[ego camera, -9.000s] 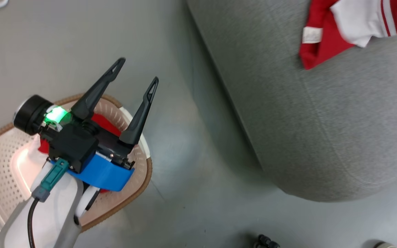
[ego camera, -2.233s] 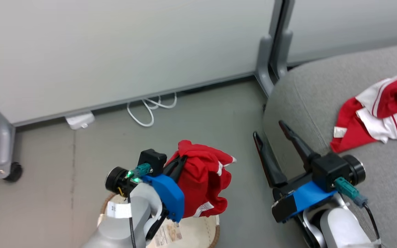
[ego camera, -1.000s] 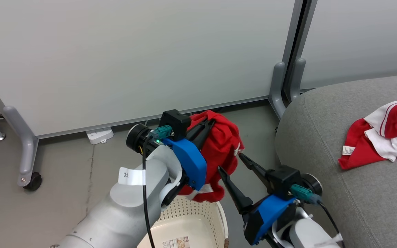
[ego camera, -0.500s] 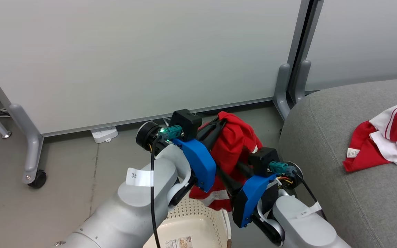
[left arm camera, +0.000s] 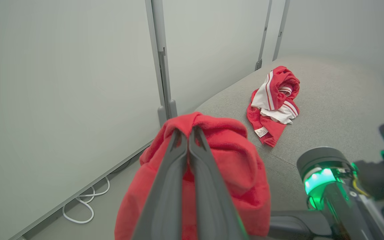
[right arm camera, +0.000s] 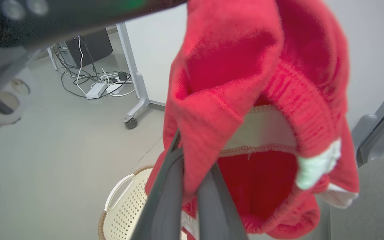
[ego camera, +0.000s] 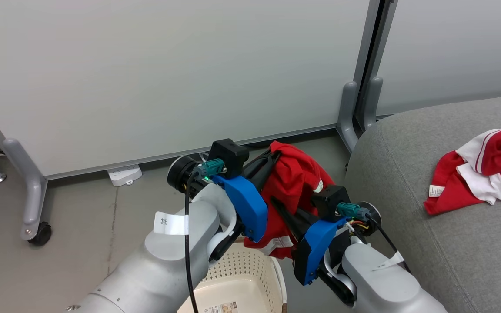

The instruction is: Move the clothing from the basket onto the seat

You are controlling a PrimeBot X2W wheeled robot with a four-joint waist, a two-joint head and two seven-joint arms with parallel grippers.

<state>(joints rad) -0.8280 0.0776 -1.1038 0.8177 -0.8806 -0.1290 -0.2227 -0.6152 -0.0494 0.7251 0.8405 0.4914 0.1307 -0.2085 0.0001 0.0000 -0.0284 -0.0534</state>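
Right fingers (right arm camera: 165, 200) now clamp garment (ego camera: 294, 178) (left fingers (left arm camera: 168, 186) too)

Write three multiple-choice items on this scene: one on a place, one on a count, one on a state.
1. Where does the loose red garment lie?
A. on the grey seat
B. on the floor
C. draped over a forearm

2. How many grippers are shut on the held red garment?
A. none
B. one
C. two

3. How is the held red garment placed?
A. hanging in the air, clear of the basket
B. resting inside the basket
C. spread flat on the floor

Answers:
1 A: the head view shows it crumpled on the cushion.
2 C: the wrist views show the left gripper and the right gripper each closed on red fabric.
3 A: it hangs between both grippers, with the basket below it.
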